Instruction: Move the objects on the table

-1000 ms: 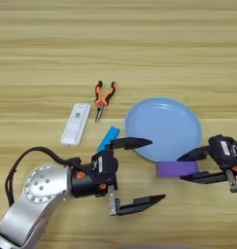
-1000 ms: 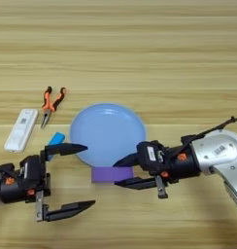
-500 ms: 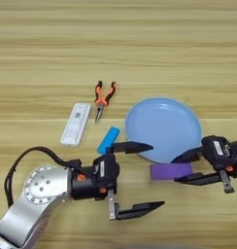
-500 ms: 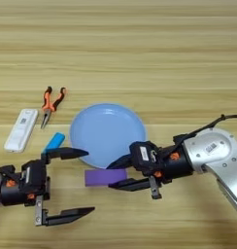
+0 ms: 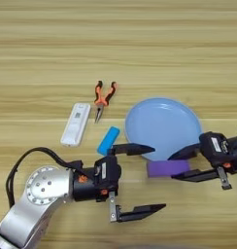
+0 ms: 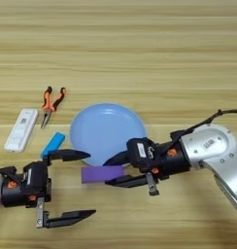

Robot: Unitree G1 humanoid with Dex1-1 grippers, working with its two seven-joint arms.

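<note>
My right gripper (image 6: 107, 173) is shut on the right end of the small purple block (image 5: 165, 168), just in front of the plate's near rim. The block hangs above the table. My left gripper (image 5: 159, 178) stands wide open, one finger above and one below, and the block's left end lies level with the gap between its fingertips. The long white device (image 5: 76, 124) lies flat on the wooden table (image 5: 52, 53) at the left, away from both grippers.
A light blue plate (image 5: 161, 124) sits right of centre, behind the purple block. A bright blue block (image 5: 108, 140) lies between the white device and the plate. Orange-handled pliers (image 5: 103, 97) lie behind it.
My right gripper has moved left with the purple block, bringing it towards the open left gripper. The left gripper has stayed open and sunk slightly nearer.
</note>
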